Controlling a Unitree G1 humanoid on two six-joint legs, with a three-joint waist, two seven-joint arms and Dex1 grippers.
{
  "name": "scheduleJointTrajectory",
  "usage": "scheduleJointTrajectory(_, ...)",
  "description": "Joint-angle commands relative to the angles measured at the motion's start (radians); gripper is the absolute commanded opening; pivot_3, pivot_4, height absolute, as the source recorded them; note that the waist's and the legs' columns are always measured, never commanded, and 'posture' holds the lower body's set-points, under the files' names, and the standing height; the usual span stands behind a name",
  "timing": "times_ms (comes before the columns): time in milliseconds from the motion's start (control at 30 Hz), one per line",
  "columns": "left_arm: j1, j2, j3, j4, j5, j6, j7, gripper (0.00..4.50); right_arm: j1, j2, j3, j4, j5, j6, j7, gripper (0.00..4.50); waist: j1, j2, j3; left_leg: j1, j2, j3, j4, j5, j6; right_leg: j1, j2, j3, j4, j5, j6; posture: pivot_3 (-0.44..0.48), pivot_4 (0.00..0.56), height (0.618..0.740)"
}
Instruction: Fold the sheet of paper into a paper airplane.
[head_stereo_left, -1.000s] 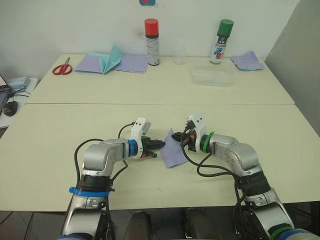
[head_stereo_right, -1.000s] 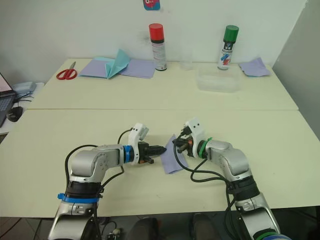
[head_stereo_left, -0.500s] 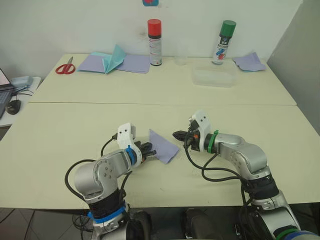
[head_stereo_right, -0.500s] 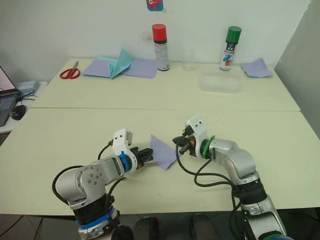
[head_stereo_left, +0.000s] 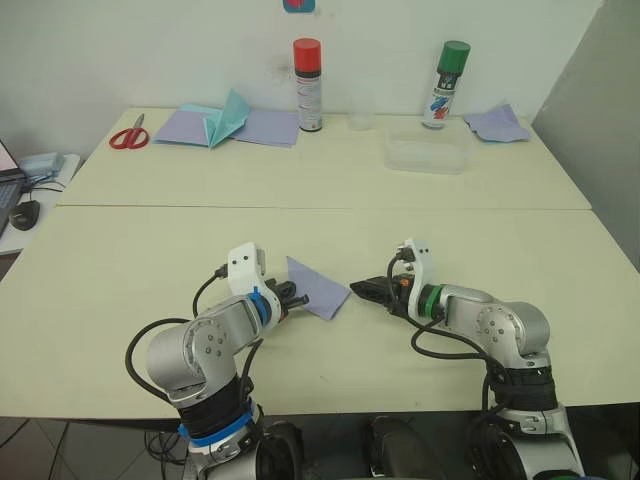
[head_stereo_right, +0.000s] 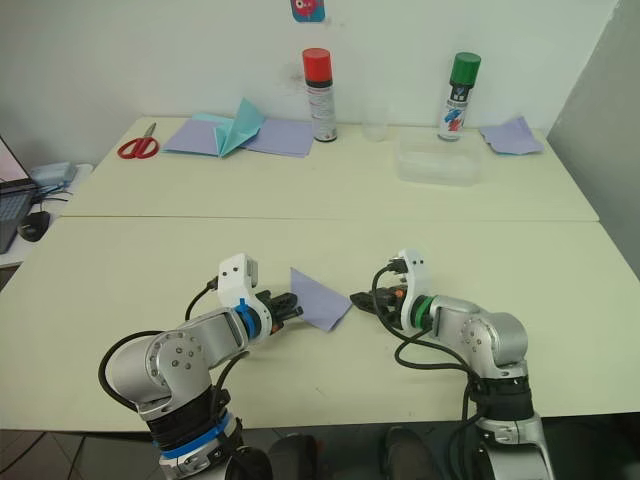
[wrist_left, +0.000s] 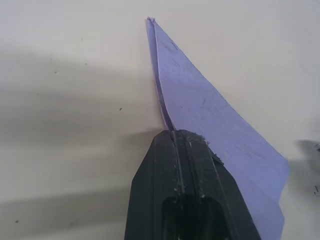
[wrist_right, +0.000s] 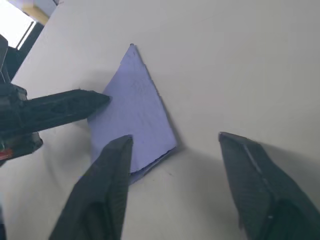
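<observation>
The sheet of paper (head_stereo_left: 318, 288) is lavender and folded into a pointed triangle with layered edges. It lies low over the near table, its tip pointing away from me. My left gripper (head_stereo_left: 292, 293) is shut on its left edge; the black fingers (wrist_left: 186, 165) pinch the fold of the paper (wrist_left: 210, 115). My right gripper (head_stereo_left: 361, 290) stands open just right of the paper, a small gap away, with nothing between its fingers. In the right wrist view the paper (wrist_right: 135, 107) lies ahead of the open right gripper (wrist_right: 175, 137), with the left gripper (wrist_right: 67, 106) beside it.
At the far table's back stand a red-capped spray can (head_stereo_left: 308, 85) and a green-capped one (head_stereo_left: 441, 85), with a clear plastic container (head_stereo_left: 425, 150) near them. Scissors (head_stereo_left: 125, 136), a teal paper piece (head_stereo_left: 228, 115) on lavender sheets and a lavender scrap (head_stereo_left: 497, 122) lie there too.
A second ago both grippers met at the paper. The right gripper has let go, drawn back to the right and opened. The left gripper keeps the paper, which has turned and shifted left.
</observation>
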Motion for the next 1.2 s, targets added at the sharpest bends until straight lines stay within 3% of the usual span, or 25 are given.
scheduleJointTrajectory(33,0.021,-0.112,-0.008,-0.029,-0.026,0.005,0.005,0.00,-0.033,0.012,-0.032,-0.022,0.045,0.047,-0.020,3.79,0.000,0.000,0.000,0.000,0.000,0.000,0.000,0.000,0.000,0.000,0.000,0.000,0.000,0.000,0.000,0.000,0.150,0.740)
scheduleJointTrajectory(167,0.019,-0.114,-0.005,-0.026,-0.037,0.005,0.014,0.00,-0.038,0.016,-0.006,-0.024,0.041,0.063,-0.028,3.79,0.000,0.000,0.000,0.000,-0.001,0.000,0.000,0.000,0.000,0.000,0.000,0.000,-0.001,0.000,0.000,0.000,0.150,0.740)
scheduleJointTrajectory(333,0.014,-0.120,-0.004,-0.023,-0.042,0.005,0.018,0.00,-0.054,0.088,-0.064,0.024,0.043,0.144,-0.091,3.79,-0.002,0.000,0.000,0.000,-0.001,0.000,0.000,0.000,0.000,0.000,0.001,0.000,-0.001,0.000,0.000,0.000,0.150,0.740)
scheduleJointTrajectory(733,0.018,-0.125,0.001,-0.025,-0.055,0.005,0.032,0.00,-0.064,0.084,-0.025,0.025,0.039,0.139,-0.084,3.79,-0.004,0.000,0.000,0.000,-0.001,0.000,0.000,0.000,0.000,0.000,0.001,-0.001,0.000,0.000,0.000,0.000,0.150,0.740)
scheduleJointTrajectory(1033,0.023,-0.124,-0.006,-0.026,-0.068,0.005,0.030,0.00,-0.091,0.149,-0.098,0.078,0.055,0.201,-0.108,3.79,-0.012,0.000,0.000,0.001,0.000,0.000,0.000,0.000,0.000,0.000,0.001,-0.001,0.000,0.000,0.000,0.000,0.150,0.740)
scheduleJointTrajectory(1100,0.024,-0.126,-0.009,-0.029,-0.073,0.005,0.032,0.00,-0.093,0.157,-0.101,0.081,0.059,0.211,-0.109,3.43,-0.014,0.000,0.000,0.000,0.000,0.000,0.000,0.000,0.000,0.000,0.001,-0.001,-0.001,0.000,0.000,0.000,0.150,0.740)
scheduleJointTrajectory(1200,0.027,-0.125,-0.010,-0.031,-0.078,0.005,0.034,0.00,-0.093,0.168,-0.109,0.086,0.062,0.221,-0.112,2.51,-0.015,0.000,0.000,0.000,0.000,0.000,0.000,0.000,0.000,0.000,0.001,-0.001,-0.001,0.000,0.000,0.000,0.150,0.740)
